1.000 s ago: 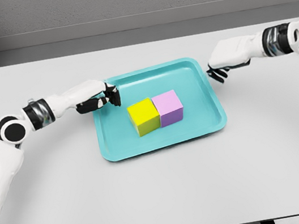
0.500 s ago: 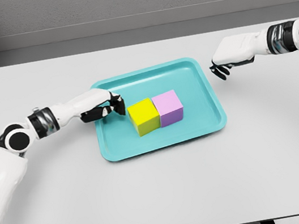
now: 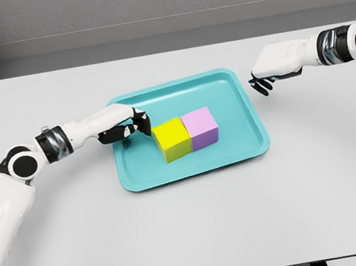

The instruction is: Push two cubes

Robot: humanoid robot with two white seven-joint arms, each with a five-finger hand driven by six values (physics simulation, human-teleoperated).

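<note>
Your teal tray (image 3: 236,154) sits mid tabletop (image 3: 193,226), slightly rotated, long side roughly left-right; both cubes are inside it, near the middle; yellow cube (image 3: 171,139) on the left, pink cube (image 3: 201,128) on the right, side faces touching, both flat on the tray floor; pink one sits a bit farther back than the yellow; left robot hand (image 3: 126,124) comes in from the lower left, forearm stretched over the tabletop and across the tray's left rim; its fingers are curled into a loose fist, holding nothing; dark fingertips (image 3: 141,125) are right at the upper left edge of the yellow cube, touching or just short of it, you can't tell which from this angle; right robot hand (image 3: 270,70) comes in from the right edge, hovering over bare tabletop just beyond the tray's far right corner, well apart from the pink cube; its white back faces you, with the dark fingers (image 3: 260,84) hanging down and bent, gripping nothing; whether they touch the tabletop is not clear; grey wall behind, nothing else on the tabletop worth flagging.
</note>
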